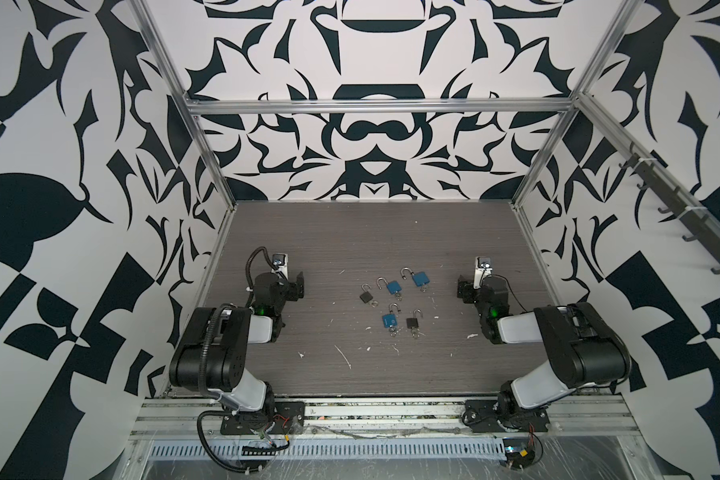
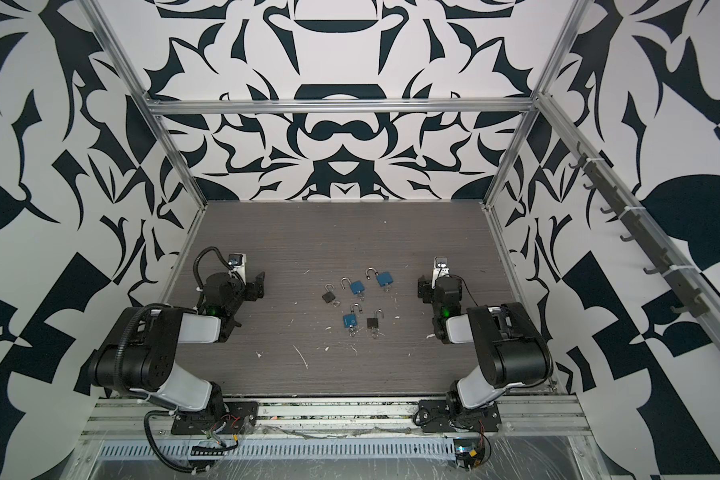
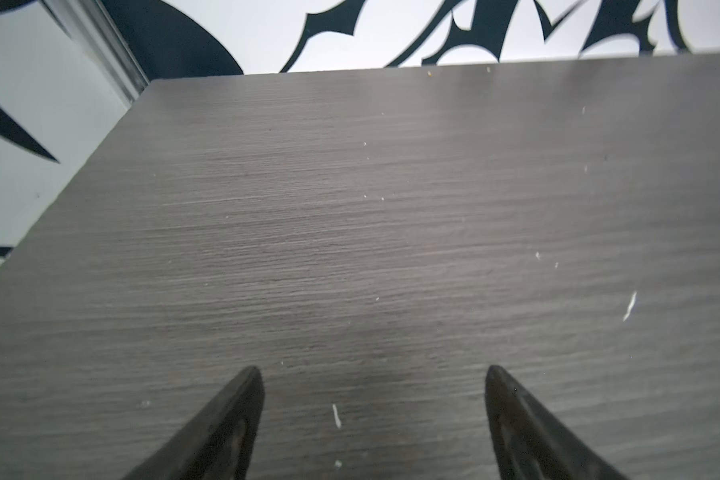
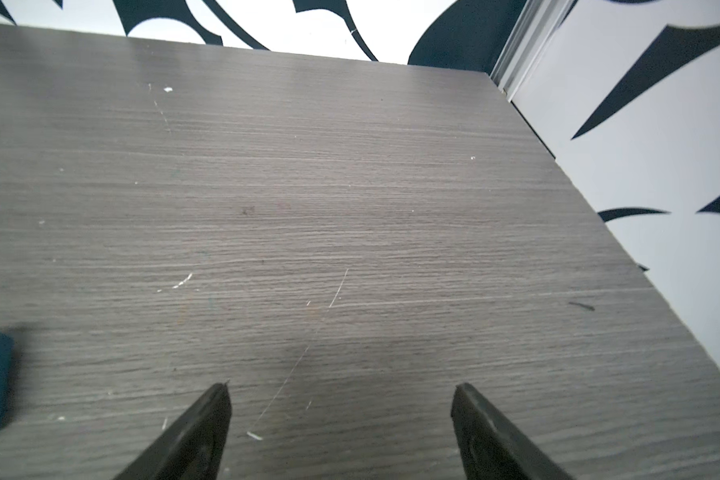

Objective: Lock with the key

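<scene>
bench (image 1: 391, 232): a grey wood-grain top was seen, scuffed with white flecks and scratches, mostly toward the front edge.
room: the bench was enclosed by walls (image 1: 59, 291) printed in a black-and-white pattern and held in an aluminium frame (image 1: 375, 106); a hook rail (image 1: 682, 210) was fixed along the right wall.
padlocks: five were laid near the middle of the bench with shackles swung open, three blue padlocks (image 1: 393, 286) and two dark padlocks (image 1: 366, 296), well apart from both arms.
keys (image 1: 393, 330): small keys were seen at the bases of the padlock bodies.
left pincer (image 3: 373, 370): spread, nothing held, over bare bench by the left edge.
right pincer (image 4: 341, 386): spread, nothing held, by the right edge.
writing: a pale mark on one blue body was too small to be read.
</scene>
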You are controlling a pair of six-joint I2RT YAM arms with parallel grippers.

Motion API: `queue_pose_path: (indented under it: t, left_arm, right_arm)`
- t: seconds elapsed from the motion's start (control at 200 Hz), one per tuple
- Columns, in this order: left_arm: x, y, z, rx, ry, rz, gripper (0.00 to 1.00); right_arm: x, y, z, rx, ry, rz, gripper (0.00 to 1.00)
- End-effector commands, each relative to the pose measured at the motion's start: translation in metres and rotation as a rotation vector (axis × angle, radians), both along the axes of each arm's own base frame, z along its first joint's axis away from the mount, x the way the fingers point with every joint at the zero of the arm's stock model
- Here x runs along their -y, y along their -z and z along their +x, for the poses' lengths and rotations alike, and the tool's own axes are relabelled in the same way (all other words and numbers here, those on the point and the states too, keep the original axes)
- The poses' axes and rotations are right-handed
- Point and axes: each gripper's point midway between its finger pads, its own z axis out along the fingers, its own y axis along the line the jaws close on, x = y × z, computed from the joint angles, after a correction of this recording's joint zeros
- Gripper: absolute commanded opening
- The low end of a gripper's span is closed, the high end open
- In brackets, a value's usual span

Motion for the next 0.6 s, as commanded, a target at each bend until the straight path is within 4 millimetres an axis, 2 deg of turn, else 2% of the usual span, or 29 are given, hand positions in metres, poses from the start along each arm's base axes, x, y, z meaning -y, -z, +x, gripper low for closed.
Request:
queue_pose_path:
  t: [0.0,0.045,0.15,0.17,0.25,0.33,0.35,0.455,0.595]
  left_arm:
    - [-0.014,-0.04,0.006,0.042,-0.092,-0.003,0.69]
    - [-0.013,-0.046,0.005,0.022,-0.102,-0.002,0.68]
    - [0.004,-0.062,0.004,-0.03,-0.067,-0.112,0.65]
    - [0.009,-0.076,0.003,-0.006,-0.055,-0.137,0.64]
    - [0.026,-0.087,0.001,-0.035,-0.017,-0.224,0.63]
    - [0.04,-0.092,-0.001,-0.079,0.013,-0.299,0.6]
    - [0.044,-0.093,-0.001,-0.089,0.025,-0.312,0.58]
    - [0.064,-0.098,-0.005,-0.126,0.078,-0.343,0.54]
    - [0.091,-0.103,-0.011,-0.169,0.156,-0.366,0.49]
  right_arm:
    - [0.003,-0.053,0.012,0.023,0.06,-0.017,0.78]
    - [0.0,-0.069,0.013,0.017,0.077,0.005,0.77]
    - [-0.021,-0.113,0.018,0.075,0.021,0.023,0.73]
    - [-0.026,-0.117,0.018,0.071,0.007,0.021,0.72]
    - [-0.043,-0.128,0.018,0.021,-0.034,0.037,0.71]
    - [-0.064,-0.118,0.015,-0.071,-0.108,0.081,0.69]
    - [-0.077,-0.114,0.014,-0.095,-0.161,0.102,0.68]
    - [-0.112,-0.092,0.006,-0.199,-0.273,0.094,0.68]
    - [-0.147,-0.058,0.001,-0.322,-0.368,0.132,0.68]
